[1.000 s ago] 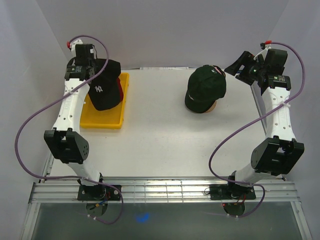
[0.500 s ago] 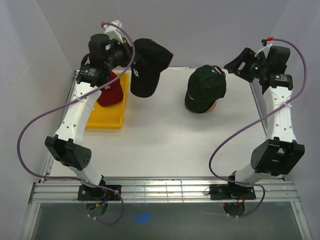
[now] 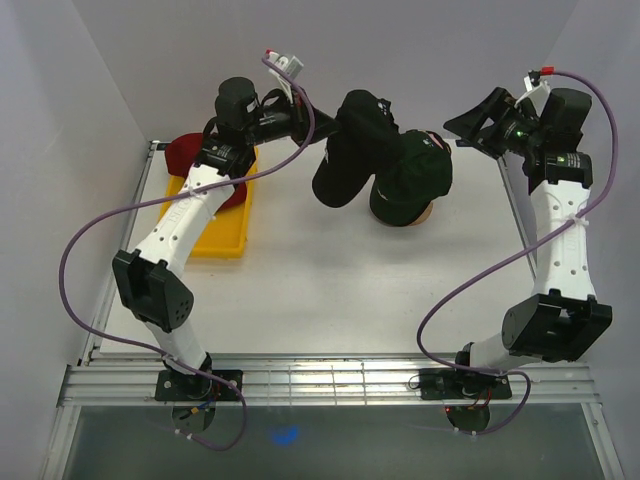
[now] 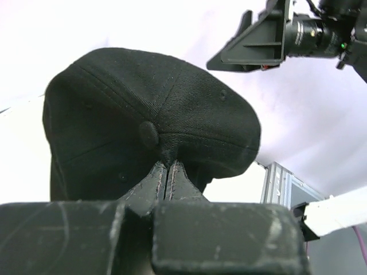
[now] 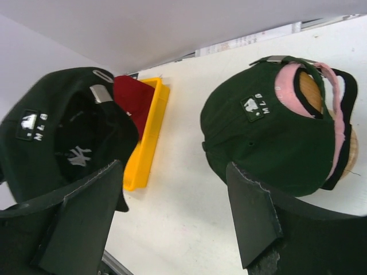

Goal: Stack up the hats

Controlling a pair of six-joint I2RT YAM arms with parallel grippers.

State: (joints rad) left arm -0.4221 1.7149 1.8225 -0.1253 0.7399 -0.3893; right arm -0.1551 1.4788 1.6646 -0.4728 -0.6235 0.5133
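Note:
My left gripper (image 3: 333, 125) is shut on the crown of a black cap (image 3: 350, 155) and holds it in the air just left of the stand. In the left wrist view the fingers pinch the cap (image 4: 149, 126) beside its top button. A dark green cap (image 3: 410, 178) sits on the wooden stand (image 3: 426, 212), over a pale pink cap (image 5: 287, 86). A dark red cap (image 3: 188, 156) lies in the yellow tray (image 3: 215, 235). My right gripper (image 3: 470, 125) hangs open to the right of the stand, with nothing between its fingers (image 5: 92, 200).
The yellow tray stands at the table's back left. White walls close the table in at the back and sides. The right arm's camera and gripper (image 4: 269, 40) show close above the held cap in the left wrist view.
The left arm has lifted the black cap out of the tray and swung it right, up to the green cap. The red cap now shows in the tray. The right gripper rose a little and shifted slightly sideways.

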